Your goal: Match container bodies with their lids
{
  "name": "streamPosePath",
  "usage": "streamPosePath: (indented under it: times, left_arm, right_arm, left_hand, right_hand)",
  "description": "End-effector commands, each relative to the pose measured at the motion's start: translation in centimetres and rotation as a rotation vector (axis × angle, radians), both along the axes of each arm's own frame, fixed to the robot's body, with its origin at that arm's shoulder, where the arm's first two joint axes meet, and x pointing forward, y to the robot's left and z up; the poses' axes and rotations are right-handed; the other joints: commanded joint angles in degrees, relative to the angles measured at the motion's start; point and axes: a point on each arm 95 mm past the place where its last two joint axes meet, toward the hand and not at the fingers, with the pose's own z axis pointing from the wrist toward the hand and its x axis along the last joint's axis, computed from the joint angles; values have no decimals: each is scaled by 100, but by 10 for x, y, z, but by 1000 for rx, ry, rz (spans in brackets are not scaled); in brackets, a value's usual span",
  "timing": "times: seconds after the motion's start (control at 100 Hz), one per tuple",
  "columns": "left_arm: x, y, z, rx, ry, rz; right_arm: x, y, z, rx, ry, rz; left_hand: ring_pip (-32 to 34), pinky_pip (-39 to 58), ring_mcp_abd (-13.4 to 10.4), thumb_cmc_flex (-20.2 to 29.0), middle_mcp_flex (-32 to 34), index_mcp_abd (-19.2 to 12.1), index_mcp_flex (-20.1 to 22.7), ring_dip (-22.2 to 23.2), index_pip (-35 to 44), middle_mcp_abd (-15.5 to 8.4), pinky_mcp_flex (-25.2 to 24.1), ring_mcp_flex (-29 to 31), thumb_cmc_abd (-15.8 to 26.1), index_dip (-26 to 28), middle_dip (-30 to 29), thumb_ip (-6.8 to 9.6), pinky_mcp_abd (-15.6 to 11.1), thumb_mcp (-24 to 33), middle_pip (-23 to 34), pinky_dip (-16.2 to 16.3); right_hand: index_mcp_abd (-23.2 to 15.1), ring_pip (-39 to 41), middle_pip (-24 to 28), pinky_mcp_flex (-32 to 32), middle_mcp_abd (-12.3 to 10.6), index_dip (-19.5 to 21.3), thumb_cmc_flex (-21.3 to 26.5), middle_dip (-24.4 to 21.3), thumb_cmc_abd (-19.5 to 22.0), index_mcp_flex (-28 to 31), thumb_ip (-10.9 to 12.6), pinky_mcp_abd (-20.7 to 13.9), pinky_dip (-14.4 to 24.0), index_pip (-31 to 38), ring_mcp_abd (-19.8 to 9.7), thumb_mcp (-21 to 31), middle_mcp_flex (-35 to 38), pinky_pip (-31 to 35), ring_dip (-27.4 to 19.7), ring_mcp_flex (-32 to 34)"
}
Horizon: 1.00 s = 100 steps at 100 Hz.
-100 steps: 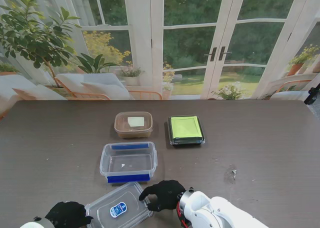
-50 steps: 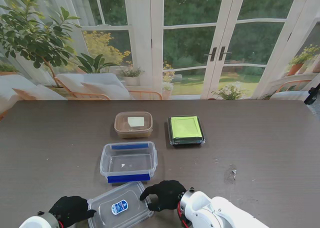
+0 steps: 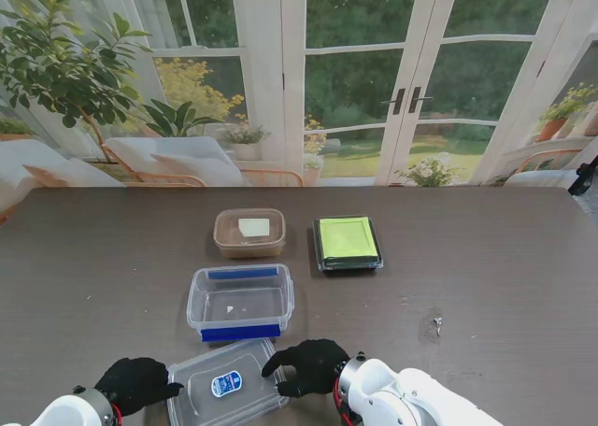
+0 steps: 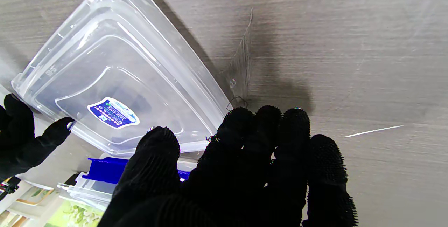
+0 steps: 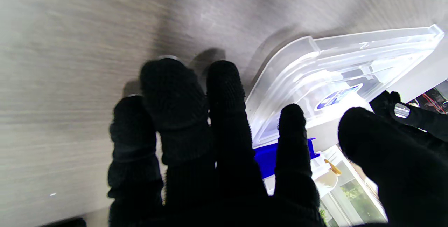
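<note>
I see a clear lid (image 3: 224,387) with a small blue sticker (image 3: 221,384) lying by the near edge of the desk (image 3: 486,258), a bit left of the middle. My left hand (image 3: 136,383) is at the lid's left end. In the left wrist view its fingers (image 4: 259,139) sit close side by side and the thumb stands off a little, right by the lid's edge. I cannot tell if they press on the lid. My right hand (image 3: 305,363) is at the lid's right end with its fingers spread apart. The pointer finger and thumb reach to the lid's corner, but I cannot tell if they pinch it.

Just past the lid, farther from me, sits a clear box (image 3: 240,302) with blue clips on its near and far sides. It has no lid on. Farther still, near the middle of the desk, is a brown tub (image 3: 249,233) with a see-through lid on top. To its right is a black box with a green lid (image 3: 347,242). A tiny shiny thing (image 3: 436,325) lies on the right part of the desk, too small for me to make out.
</note>
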Motion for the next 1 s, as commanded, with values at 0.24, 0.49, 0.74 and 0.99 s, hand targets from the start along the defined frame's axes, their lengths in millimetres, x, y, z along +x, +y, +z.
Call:
streamPosePath:
  times: [0.24, 0.49, 0.74, 0.99]
  left_arm:
    - [11, -1, 0, -27, -9, -11]
    - [23, -1, -1, -45, -20, -23]
    - [31, -1, 1, -58, -35, -28]
    - [37, -1, 1, -70, -47, -35]
  right_arm:
    - [-17, -9, -14, -26, 74, 24]
    - [-20, -11, -14, -9, 90, 27]
    - [-21, -9, -14, 27, 95, 12]
    - [-24, -10, -8, 64, 97, -4]
  left_hand:
    - [94, 131, 231, 167, -13, -101, -77, 102, -156, 45, -126, -36, 303, -86, 57, 127, -55, -94, 4, 83]
    - [76, 130, 229, 170, -23, -91, -89, 98, -162, 59, -125, -41, 301, -88, 52, 128, -55, -93, -8, 86]
    - [56, 114, 236, 173, -27, -93, -99, 92, -168, 61, -135, -47, 296, -90, 46, 128, -54, -92, -16, 81]
    - [49, 89, 225, 160, -29, -100, -103, 93, -171, 64, -152, -49, 296, -91, 43, 127, -46, -96, -20, 73]
  right_hand:
    - [946, -34, -12, 1129, 11, 146, -110, 37, 191, 329, 157, -3, -47, 348, 40, -58, 21, 158, -12, 226]
    - [965, -36, -16, 1118, 22, 141, -103, 37, 190, 323, 156, 3, -45, 337, 42, -74, 15, 154, -11, 214]
    - [979, -91, -41, 1074, 39, 141, -97, 26, 177, 308, 154, 24, -42, 335, 95, -66, -9, 141, -29, 175]
    - [990, -98, -55, 1058, 58, 140, -99, 20, 159, 296, 148, 45, -38, 334, 113, -53, -41, 134, -27, 169]
